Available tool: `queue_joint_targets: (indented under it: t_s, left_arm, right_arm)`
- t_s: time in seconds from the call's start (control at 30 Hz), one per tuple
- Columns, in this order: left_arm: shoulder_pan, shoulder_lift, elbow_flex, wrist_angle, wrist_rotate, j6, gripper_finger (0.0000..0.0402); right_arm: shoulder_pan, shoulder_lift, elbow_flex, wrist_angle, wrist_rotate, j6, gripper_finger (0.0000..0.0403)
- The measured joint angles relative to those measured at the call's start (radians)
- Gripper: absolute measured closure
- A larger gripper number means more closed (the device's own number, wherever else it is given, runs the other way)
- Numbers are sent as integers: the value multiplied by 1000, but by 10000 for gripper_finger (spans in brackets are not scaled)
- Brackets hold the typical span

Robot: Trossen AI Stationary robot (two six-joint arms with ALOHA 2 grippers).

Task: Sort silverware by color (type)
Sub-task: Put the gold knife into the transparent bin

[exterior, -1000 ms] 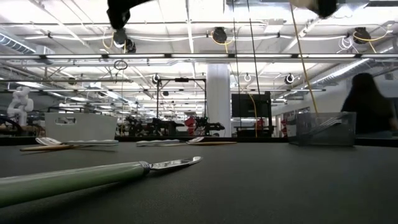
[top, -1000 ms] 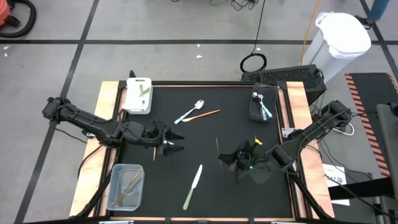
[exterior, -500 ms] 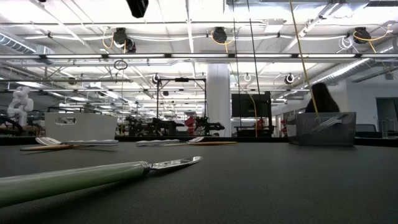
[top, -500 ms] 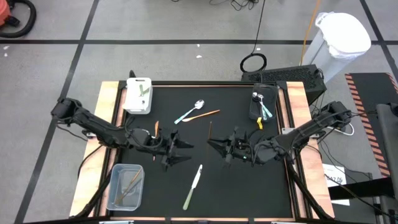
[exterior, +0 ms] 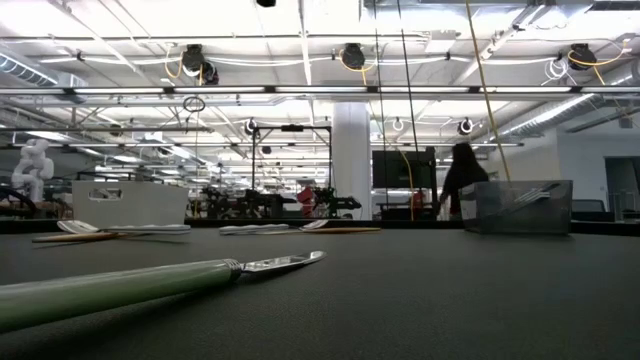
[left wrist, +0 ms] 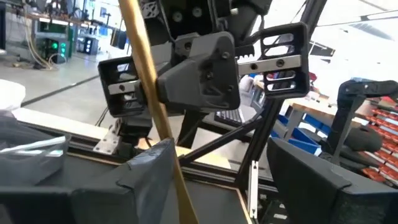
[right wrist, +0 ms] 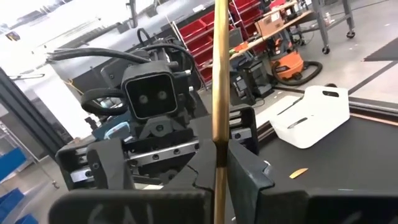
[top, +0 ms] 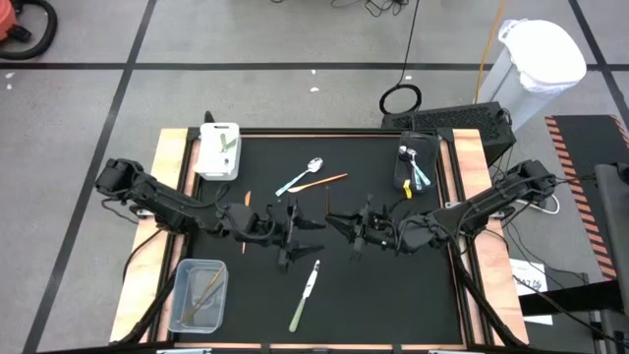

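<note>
Mid-table, both arms nose to nose above the dark mat. Right gripper clamped on a thin orange utensil, held upright between its closed fingers; in the right wrist view, seen as a straight golden rod rising from the pinch point. Left gripper facing it, just beside, jaws spread wide. In the left wrist view the orange rod slants across close against the inner edge of one left finger, well apart from the other; cannot tell whether touching. Nothing held by the left claw.

Loose on the mat: pale-green-handled knife near the front edge, lying flat, white blade pointing toward the grippers, and filling the foreground of the low view. Blue-handled spoon and a second orange utensil toward the back, ends meeting in a shallow V. Another orange utensil under the left forearm.

White bin at the back-left corner, with green handles inside. Dark bin at the back right, holding blue-handled pieces. Clear bin at the front left, with thin orange pieces inside. Dark figure of a person in the room beyond the table, low view.
</note>
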Motion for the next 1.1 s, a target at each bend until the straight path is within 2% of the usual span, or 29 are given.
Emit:
queue_joint_targets:
  t_s: [0.23,0.4,0.63,0.73,1.1]
  left_arm:
    - [37,1,0,-38,-25,-10,211]
    - [53,1,0,-60,-67,-77,225]
    - [71,1,0,-41,73,-41,227]
    - [81,1,0,-8,86,-30,240]
    - [124,1,0,-7,160,-82,381]
  right_arm:
    - [1,2,0,12,-10,-49,386]
    - [0,2,0,31,-4,-95,386]
    - [-1,2,0,33,-9,-123,386]
    - [-2,2,0,33,-9,-127,386]
    - [-4,2,0,32,-6,-128,386]
